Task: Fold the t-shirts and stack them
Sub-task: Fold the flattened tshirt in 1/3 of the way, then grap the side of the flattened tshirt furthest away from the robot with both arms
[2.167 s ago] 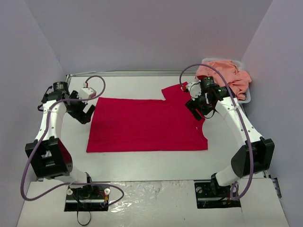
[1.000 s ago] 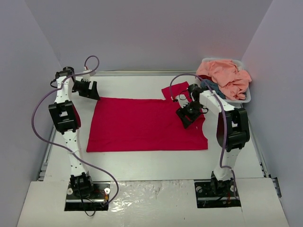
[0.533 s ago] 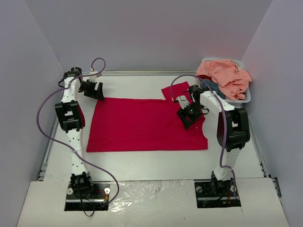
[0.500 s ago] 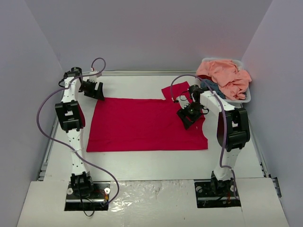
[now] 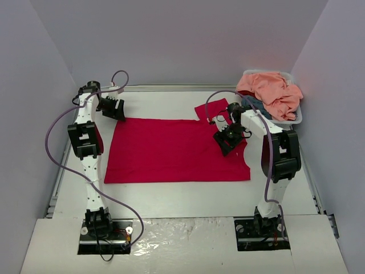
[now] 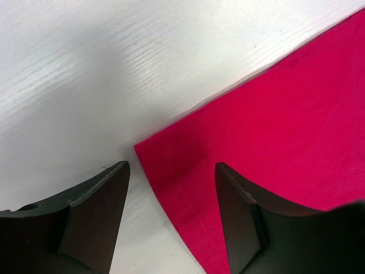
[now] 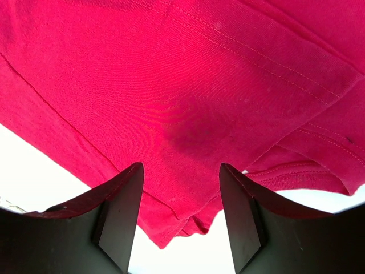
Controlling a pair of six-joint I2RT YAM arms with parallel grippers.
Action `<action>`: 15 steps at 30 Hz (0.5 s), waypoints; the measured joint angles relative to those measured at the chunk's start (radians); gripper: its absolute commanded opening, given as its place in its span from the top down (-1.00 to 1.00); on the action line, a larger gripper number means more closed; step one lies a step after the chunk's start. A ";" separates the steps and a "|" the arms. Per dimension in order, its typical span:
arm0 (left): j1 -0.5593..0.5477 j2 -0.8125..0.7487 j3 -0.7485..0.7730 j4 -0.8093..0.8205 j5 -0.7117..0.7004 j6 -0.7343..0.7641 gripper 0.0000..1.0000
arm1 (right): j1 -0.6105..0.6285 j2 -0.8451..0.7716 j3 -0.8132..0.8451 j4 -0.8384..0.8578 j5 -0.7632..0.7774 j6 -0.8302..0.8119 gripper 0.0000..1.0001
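Note:
A crimson-red t-shirt [image 5: 171, 149] lies flat across the table, with one sleeve [image 5: 212, 108] sticking out at the far right. My left gripper [image 5: 116, 112] is open over the shirt's far left corner [image 6: 154, 154], one finger over the bare table and one over the cloth. My right gripper [image 5: 226, 141] is open low over the shirt's right side, straddling a folded hem [image 7: 188, 211]. More t-shirts, peach-pink [image 5: 275, 90] and teal-blue [image 5: 252, 106], are heaped in the basket.
The white plastic basket [image 5: 298, 116] stands at the far right corner by the side wall. Walls close in the table at the left, back and right. The white tabletop [image 5: 171, 197] shows in front of the red shirt.
The left gripper has shifted a little to the right, reaching the shirt's far left corner, and its jaws have narrowed somewhat. The right gripper has moved down and turned a little.

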 measured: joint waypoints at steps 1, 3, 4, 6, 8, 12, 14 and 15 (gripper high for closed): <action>-0.002 0.000 0.000 0.000 -0.001 0.000 -0.16 | 0.000 0.001 0.000 0.000 0.000 0.000 -0.02; -0.007 0.000 0.000 0.000 -0.005 0.000 -0.14 | 0.000 0.005 0.000 0.001 0.001 0.000 -0.01; -0.010 0.000 0.000 0.000 -0.006 0.000 -0.12 | 0.000 0.009 0.000 0.001 0.003 0.000 0.00; -0.014 0.001 0.000 0.000 -0.008 0.000 -0.08 | 0.000 0.014 -0.006 0.005 0.004 0.000 0.00; -0.017 0.001 0.000 0.001 -0.011 0.000 -0.07 | 0.000 0.014 -0.014 0.005 0.006 0.000 0.01; -0.017 0.001 0.000 0.002 -0.021 0.003 -0.01 | 0.000 0.014 -0.017 0.007 0.010 0.000 0.03; -0.017 0.001 0.000 0.002 -0.027 0.004 0.04 | 0.000 0.015 -0.016 0.009 0.011 0.000 0.03; -0.017 0.001 0.000 0.003 -0.031 0.006 0.06 | 0.000 0.015 -0.017 0.009 0.012 0.000 0.04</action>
